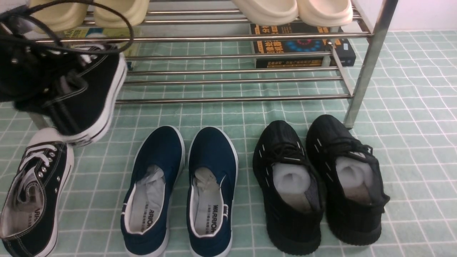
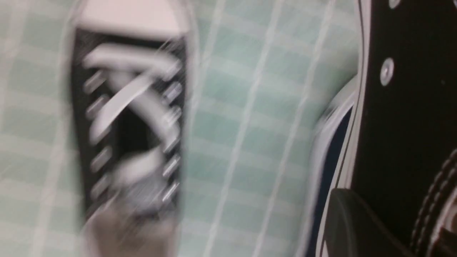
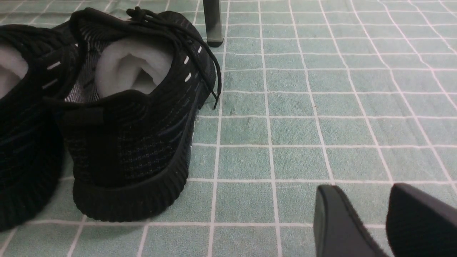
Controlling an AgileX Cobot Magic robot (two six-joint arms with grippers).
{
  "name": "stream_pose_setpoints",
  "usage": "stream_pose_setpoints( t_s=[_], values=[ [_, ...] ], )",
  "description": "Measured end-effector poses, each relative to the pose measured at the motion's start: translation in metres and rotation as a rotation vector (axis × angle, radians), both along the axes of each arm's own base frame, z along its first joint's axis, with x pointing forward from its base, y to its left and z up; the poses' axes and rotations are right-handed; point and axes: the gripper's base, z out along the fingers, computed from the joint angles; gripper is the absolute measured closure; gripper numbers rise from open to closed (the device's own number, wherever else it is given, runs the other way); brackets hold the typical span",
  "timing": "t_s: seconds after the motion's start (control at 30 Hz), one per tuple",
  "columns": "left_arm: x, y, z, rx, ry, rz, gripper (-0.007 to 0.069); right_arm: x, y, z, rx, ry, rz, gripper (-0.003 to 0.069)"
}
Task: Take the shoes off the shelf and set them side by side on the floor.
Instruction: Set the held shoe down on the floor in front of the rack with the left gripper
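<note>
Noted: the floor [image 1: 410,107] is pale green gridded cloth, slightly wrinkled; a shoe dragged across it could ruck it and shift what is already set down. The shelf [image 1: 232,35] stands behind. The arm's black cable [image 1: 130,34] crosses its upper bars in the front view, how near cannot be told; a snag on a swing is possible. The slip-ons [image 1: 210,153] sit on the floor just right of the landing gap, which looks tight, so a wide descent would likely nudge the nearer one. The floor shoe [image 1: 35,200], one canvas sneaker, lies at far left with its toe toward the shelf. The held shoe [image 1: 89,92], its mate, hangs off the floor in front of the shelf's left end, tilted with the sole turned rightward. In the front view it overlaps the floor shoe's toe cap. Lowered straight down it may land on that toe, or tip onto its side rather than its sole. The left claw [image 2: 392,228] is clamped on the held shoe's canvas side wall. That is soft fabric and an off-centre hold, so swing or slip is the main risk. The left wrist view is smeared, so fine alignment cannot be checked. The right claw [image 3: 375,214] is parted and empty, low over the floor beside the knit sneakers [image 3: 135,135].
</note>
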Motion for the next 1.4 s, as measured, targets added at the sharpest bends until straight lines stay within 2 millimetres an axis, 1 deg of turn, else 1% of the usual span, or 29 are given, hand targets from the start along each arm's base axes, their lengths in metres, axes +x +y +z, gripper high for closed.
stream_pose_setpoints(
  t_s=[0.07,0.1,0.2,0.23,0.27,0.3,0.43,0.47,0.5,0.57,0.7,0.87,0.97,1.23,1.4],
  values=[
    [-0.016,0.002,0.009,0.049,0.035,0.001,0.0604,0.0,0.0,0.0,0.0,0.0,0.0,0.0419],
    [-0.024,0.001,0.013,0.067,0.023,0.001,0.0604,0.0,0.0,0.0,0.0,0.0,0.0,0.0419],
    [-0.043,-0.005,0.015,0.077,0.015,0.013,0.0604,0.0,0.0,0.0,0.0,0.0,0.0,0.0419],
    [-0.051,-0.01,0.013,0.072,0.02,0.015,0.0604,0.0,0.0,0.0,0.0,0.0,0.0,0.0419],
    [-0.051,-0.01,0.011,0.074,0.027,0.011,0.0604,0.0,0.0,0.0,0.0,0.0,0.0,0.0419],
    [-0.062,-0.017,0.007,0.069,0.038,0.014,0.0604,0.0,0.0,0.0,0.0,0.0,0.0,0.0419],
    [-0.078,-0.032,-0.02,0.096,0.095,0.013,0.0604,0.0,0.0,0.0,0.0,0.0,0.0,0.0419],
    [-0.078,-0.033,-0.021,0.098,0.095,0.016,0.0604,0.0,0.0,0.0,0.0,0.0,0.0,0.0419],
    [-0.079,-0.037,-0.032,0.115,0.096,0.024,0.0603,0.0,0.0,0.0,0.0,0.0,0.0,0.0419],
    [-0.08,-0.04,-0.042,0.132,0.084,0.035,0.0603,0.0,0.0,0.0,0.0,0.0,0.0,0.0419],
    [-0.079,-0.041,-0.055,0.165,0.036,0.072,0.0603,0.0,0.0,0.0,0.0,0.0,0.0,0.0419],
    [-0.076,-0.037,-0.062,0.183,-0.021,0.148,0.0603,0.0,0.0,0.0,0.0,0.0,0.0,0.0419],
    [-0.075,-0.037,-0.064,0.177,-0.034,0.16,0.0603,0.0,0.0,0.0,0.0,0.0,0.0,0.0419],
    [-0.065,-0.04,-0.074,0.167,-0.035,0.15,0.0596,0.0,0.0,0.0,0.0,0.0,0.0,0.0419],
    [-0.053,-0.044,-0.088,0.173,-0.015,0.133,0.0592,0.0,0.0,0.0,0.0,0.0,0.0,0.0419]
  ],
)
